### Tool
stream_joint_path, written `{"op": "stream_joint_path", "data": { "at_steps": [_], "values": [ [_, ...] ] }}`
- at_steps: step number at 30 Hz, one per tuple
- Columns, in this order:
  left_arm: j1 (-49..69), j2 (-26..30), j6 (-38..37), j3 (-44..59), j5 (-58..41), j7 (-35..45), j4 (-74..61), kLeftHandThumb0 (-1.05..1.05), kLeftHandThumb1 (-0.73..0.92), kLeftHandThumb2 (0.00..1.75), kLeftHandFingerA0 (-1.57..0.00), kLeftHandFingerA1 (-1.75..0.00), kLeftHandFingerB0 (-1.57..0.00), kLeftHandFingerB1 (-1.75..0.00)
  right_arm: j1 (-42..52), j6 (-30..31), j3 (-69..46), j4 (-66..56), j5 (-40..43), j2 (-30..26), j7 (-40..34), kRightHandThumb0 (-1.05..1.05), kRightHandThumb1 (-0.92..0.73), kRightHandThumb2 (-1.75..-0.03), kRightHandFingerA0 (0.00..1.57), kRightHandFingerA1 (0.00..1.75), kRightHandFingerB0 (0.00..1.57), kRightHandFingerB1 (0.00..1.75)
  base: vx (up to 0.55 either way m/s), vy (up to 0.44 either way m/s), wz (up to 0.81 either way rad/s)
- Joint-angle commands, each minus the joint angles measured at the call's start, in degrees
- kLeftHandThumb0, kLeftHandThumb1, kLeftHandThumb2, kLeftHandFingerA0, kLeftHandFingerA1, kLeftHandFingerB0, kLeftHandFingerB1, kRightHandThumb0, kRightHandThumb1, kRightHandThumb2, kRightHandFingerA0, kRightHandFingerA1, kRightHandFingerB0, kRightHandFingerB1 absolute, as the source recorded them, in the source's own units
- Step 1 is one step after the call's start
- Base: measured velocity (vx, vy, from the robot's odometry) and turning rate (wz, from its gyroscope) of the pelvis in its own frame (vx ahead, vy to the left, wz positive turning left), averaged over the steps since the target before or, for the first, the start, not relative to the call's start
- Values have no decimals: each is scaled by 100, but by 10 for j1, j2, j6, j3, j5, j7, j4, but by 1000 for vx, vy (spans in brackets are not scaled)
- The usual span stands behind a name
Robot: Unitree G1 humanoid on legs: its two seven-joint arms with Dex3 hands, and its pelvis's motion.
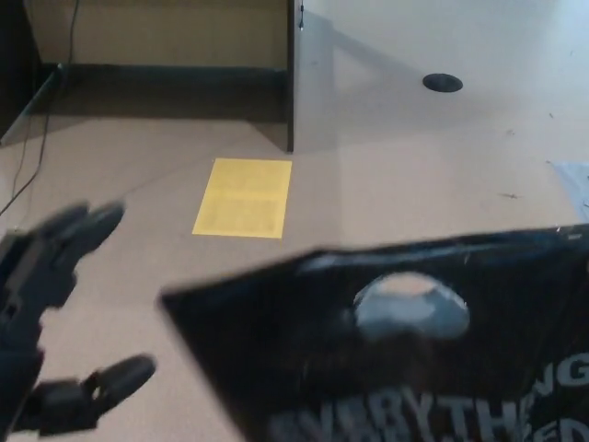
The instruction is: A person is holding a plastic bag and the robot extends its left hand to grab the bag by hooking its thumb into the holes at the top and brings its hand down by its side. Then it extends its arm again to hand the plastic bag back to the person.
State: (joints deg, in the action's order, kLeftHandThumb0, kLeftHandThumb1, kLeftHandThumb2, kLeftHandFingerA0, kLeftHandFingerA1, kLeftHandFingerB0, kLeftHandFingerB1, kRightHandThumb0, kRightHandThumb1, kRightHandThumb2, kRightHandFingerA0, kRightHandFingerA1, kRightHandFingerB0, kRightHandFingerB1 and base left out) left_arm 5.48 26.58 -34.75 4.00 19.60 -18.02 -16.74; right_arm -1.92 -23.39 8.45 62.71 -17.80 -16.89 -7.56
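A black plastic bag fills the near right of the head view, tilted so its top edge rises from lower left to upper right, its body running off the bottom and right borders. An oval handle hole is cut just below that top edge, the pale floor showing through it. Part of a line of large white capital letters reads across the bag's lower face, cut off by the frame. Whoever holds the bag is out of sight.

At near left, the robot's left hand reaches in from the corner, spread wide and holding nothing: two thick fingers point up and to the right, while the thumb juts out lower down, toward the bag's left corner. A strip of bare floor separates hand and bag; they are not touching. The hand is blurred. The right hand does not appear.

Farther back, a yellow rectangular sheet lies flat on the tan floor. Beyond it a dark vertical panel edge stands upright, with a shadowed recess to its left. A thin cable trails down the far left. At far right, a small dark round disc sits on the floor.
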Motion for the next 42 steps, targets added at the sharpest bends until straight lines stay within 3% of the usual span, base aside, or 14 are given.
{"op": "stream_joint_path", "data": {
  "at_steps": [1, 11, 14, 15, 18, 19, 24, 26, 27, 31, 32, 38, 39, 42],
  "values": [
    [-93, 2, 142, 13, -1, 96, -150, -59, 39, 71, -5, -32, -8, -27, -8, -18, -2, 14, -2, -19, -7, -30, -68, -60, 81, 62, 64, 45, 0, 0, 0],
    [-144, -48, 205, -57, 30, 147, -204, -56, 50, 55, -8, -29, -9, -27, -6, -24, 0, 13, -4, -19, -12, -30, -68, -60, 82, 67, 66, 46, 0, 0, 0],
    [-156, -65, 214, -80, 54, 157, -208, -82, 47, 69, -8, -37, -7, -28, -13, -17, -4, 14, 1, -19, -8, -29, -67, -60, 82, 69, 66, 45, 0, 0, 0],
    [-156, -70, 216, -85, 57, 159, -210, -33, 26, 86, -2, -50, 0, -48, -15, -15, -4, 14, 1, -19, -8, -29, -67, -60, 82, 71, 66, 45, 0, 0, 0],
    [-155, -81, 224, -92, 68, 169, -218, -34, 27, 87, -2, -50, 0, -48, -17, -24, -5, 13, 1, -22, -8, -30, -67, -60, 81, 68, 66, 45, 0, 0, 0],
    [-155, -82, 227, -91, 71, 171, -220, -70, 43, 75, -9, -42, -1, -33, -17, -27, -5, 12, 1, -23, -8, -30, -67, -60, 82, 67, 66, 46, 0, 0, 0],
    [-166, -97, 244, -87, 64, 188, -238, -66, 40, 73, -5, -40, -10, -38, -18, -27, 1, 13, -5, -23, -12, -31, -68, -61, 83, 59, 67, 46, 0, 0, 0],
    [-176, -107, 244, -88, 61, 187, -241, -33, 32, 90, -1, -50, 0, -47, -17, -28, -1, 13, -1, -22, -8, -31, -68, -61, 81, 58, 66, 46, 0, 0, 0],
    [-179, -111, 250, -89, 51, 192, -244, -69, 41, 74, -4, -39, -9, -37, -16, -29, 0, 14, -2, -22, -9, -31, -68, -61, 82, 60, 66, 46, 0, 0, 0],
    [-181, -126, 268, -96, 31, 213, -260, -71, 43, 73, -4, -38, -2, -31, -11, -28, 1, 13, -2, -21, -11, -32, -68, -61, 82, 60, 65, 45, 0, 0, 0],
    [-179, -130, 269, -100, 36, 214, -263, -34, 34, 91, -1, -50, 0, -48, -11, -28, 1, 14, -3, -21, -12, -32, -68, -61, 82, 64, 65, 45, 0, 0, 0],
    [-168, -157, 309, -119, 41, 235, -295, -34, 32, 90, -1, -49, 0, -48, -16, -33, 3, 17, -4, -22, -11, -31, -67, -61, 82, 63, 65, 46, 0, 0, 0],
    [-170, -160, 314, -122, 41, 238, -299, -61, 54, 57, -14, -31, -12, -26, -17, -33, 3, 16, -4, -23, -10, -30, -68, -60, 82, 65, 65, 46, 0, 0, 0],
    [-172, -167, 325, -133, 40, 250, -309, -82, 47, 69, -4, -34, -10, -27, -19, -30, 3, 15, -4, -23, -9, -30, -68, -60, 82, 66, 65, 45, 0, 0, 0]
  ]
}}
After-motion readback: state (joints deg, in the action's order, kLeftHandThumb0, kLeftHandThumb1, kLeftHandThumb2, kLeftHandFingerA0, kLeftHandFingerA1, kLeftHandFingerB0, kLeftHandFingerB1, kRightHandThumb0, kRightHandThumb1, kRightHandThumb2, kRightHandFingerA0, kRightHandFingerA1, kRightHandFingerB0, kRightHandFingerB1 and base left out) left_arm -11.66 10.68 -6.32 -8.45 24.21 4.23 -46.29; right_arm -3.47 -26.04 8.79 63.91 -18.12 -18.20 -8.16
